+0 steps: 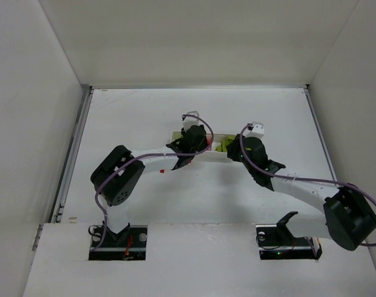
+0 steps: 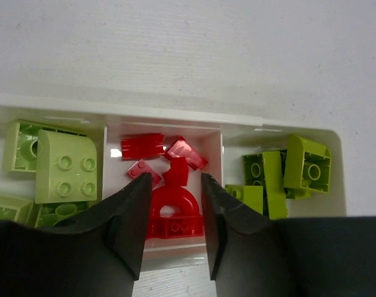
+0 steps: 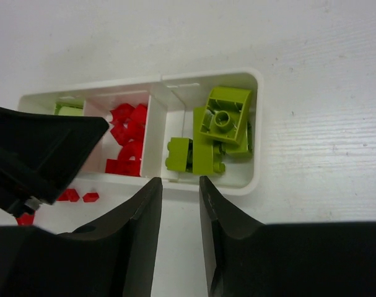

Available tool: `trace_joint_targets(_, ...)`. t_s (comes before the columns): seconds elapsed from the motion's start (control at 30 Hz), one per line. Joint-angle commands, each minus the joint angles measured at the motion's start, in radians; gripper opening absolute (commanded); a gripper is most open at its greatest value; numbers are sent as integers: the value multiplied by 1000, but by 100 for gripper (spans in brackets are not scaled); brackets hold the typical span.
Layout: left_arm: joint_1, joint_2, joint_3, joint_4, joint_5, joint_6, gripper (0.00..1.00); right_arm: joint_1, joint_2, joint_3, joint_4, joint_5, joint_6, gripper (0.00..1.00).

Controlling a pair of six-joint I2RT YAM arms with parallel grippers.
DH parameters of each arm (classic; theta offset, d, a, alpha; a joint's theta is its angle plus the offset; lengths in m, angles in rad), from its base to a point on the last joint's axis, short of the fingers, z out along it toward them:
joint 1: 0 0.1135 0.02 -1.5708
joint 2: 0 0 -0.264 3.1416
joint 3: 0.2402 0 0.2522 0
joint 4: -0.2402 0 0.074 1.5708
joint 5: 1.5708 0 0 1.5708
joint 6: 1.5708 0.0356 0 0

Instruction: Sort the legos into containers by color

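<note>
In the middle compartment of the white tray: red legos heaped; lime legos in both end compartments. Left gripper jaws spread, empty, over a red arch. Right gripper jaws parted, empty, by the tray's near wall. Loose red bricks on table: likely light, rigid, slick; pinch flat sides.

The tray is white. Its middle compartment holds bright red legos, and the outer two hold lime-green studded legos. The fingers are black, the surface white, the cables purple.
</note>
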Motion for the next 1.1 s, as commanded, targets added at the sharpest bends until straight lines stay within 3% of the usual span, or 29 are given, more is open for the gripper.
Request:
trace_joint_targets(0.0, 7, -25, 54, 6, -14, 24, 39, 3, -52, -2, 96, -5, 4, 37)
trace_joint_targets(0.13, -5, -119, -2, 3, -33, 46, 50, 14, -55, 1, 94, -10, 1, 40)
trace_joint_targets(0.4, 2, -541, -407, -11, -160, 21, 49, 124, 27, 56, 99, -30, -55, 36)
trace_joint_targets(0.6, 36, -782, -618, -178, -182, -63, 49, 223, 142, 117, 107, -31, -78, 35)
trace_joint_targets(0.7, 71, -789, -661, -202, -153, -83, 49, 258, 199, 142, 111, -30, -68, 35)
trace_joint_targets(1.07, 102, -563, -639, -84, -103, -56, 47, 352, 328, 188, 102, 2, -9, 36)
